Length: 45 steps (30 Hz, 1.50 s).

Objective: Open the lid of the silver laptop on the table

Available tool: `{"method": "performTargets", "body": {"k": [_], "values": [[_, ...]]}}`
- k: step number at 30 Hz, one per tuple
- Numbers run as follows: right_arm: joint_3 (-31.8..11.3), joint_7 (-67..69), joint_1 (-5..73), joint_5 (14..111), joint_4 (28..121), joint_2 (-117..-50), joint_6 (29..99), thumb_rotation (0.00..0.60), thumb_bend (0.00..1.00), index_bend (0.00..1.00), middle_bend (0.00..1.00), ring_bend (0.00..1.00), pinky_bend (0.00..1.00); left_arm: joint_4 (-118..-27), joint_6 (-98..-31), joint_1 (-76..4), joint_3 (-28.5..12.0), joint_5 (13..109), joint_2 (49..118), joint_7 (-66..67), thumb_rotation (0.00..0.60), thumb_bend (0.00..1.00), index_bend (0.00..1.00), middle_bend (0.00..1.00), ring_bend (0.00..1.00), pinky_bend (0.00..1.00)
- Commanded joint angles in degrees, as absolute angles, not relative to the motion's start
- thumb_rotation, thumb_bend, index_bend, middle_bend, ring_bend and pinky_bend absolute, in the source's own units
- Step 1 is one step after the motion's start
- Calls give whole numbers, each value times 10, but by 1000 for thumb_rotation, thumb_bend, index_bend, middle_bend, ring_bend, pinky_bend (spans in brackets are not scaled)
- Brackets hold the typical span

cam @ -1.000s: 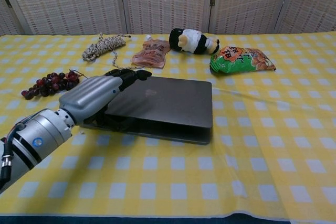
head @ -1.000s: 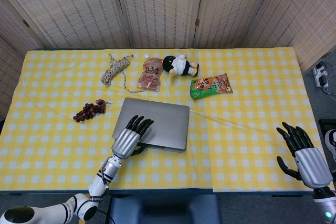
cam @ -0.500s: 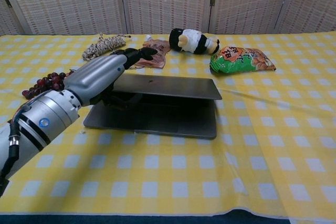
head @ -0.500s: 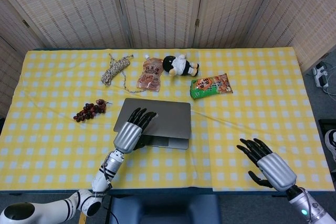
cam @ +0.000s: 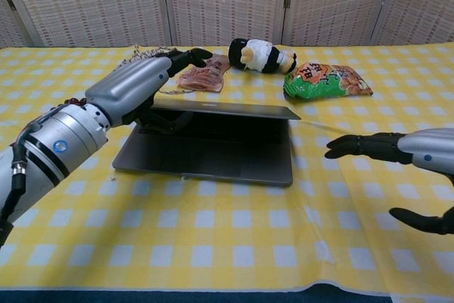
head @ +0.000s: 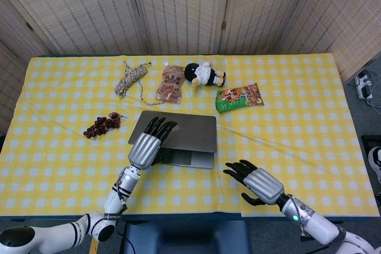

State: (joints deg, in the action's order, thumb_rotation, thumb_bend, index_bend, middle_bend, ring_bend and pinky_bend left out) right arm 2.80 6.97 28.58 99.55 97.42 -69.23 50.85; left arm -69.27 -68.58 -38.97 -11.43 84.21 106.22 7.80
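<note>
The silver laptop (head: 181, 138) lies mid-table with its lid (cam: 227, 110) lifted a little off the base (cam: 206, 160). My left hand (head: 149, 144) grips the lid's left edge, fingers lying over the top and the thumb underneath, as the chest view shows at the left hand (cam: 138, 86). My right hand (head: 256, 184) hovers above the cloth to the right of the laptop's front corner, fingers spread and holding nothing; the chest view shows the right hand (cam: 401, 164) at the right edge, apart from the laptop.
Behind the laptop lie a coil of rope (head: 131, 78), a brown snack pouch (head: 171, 84), a plush toy (head: 203, 74) and a green snack bag (head: 239, 97). A bunch of dark grapes (head: 101, 126) sits to the left. The table's front edge (head: 190, 213) runs near both forearms.
The lid has risen from slightly ajar to partly raised under my left hand. My right hand has moved left from the table's right edge toward the laptop.
</note>
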Motion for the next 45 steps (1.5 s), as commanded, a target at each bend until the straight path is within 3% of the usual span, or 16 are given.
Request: {"method": "performTargets", "body": {"k": [1,19,45], "values": [[8,75,319,963,968,-723,466,600,542,0,0,0,0,-694,-685,-391,-114,840,1062,81,600,507,87,167,42,0],[-34,-11,407,818,908,-835,358,600,547,0,0,0,0,-697,-679,-403,-120,825,1063,98,600,507,84,167,40,0],[-20,-102,445,704,896,-871,353,600,550,0,1,0,0,-655,-640,-441,-146,783,1075,139,600,504,79,167,26,0]]}}
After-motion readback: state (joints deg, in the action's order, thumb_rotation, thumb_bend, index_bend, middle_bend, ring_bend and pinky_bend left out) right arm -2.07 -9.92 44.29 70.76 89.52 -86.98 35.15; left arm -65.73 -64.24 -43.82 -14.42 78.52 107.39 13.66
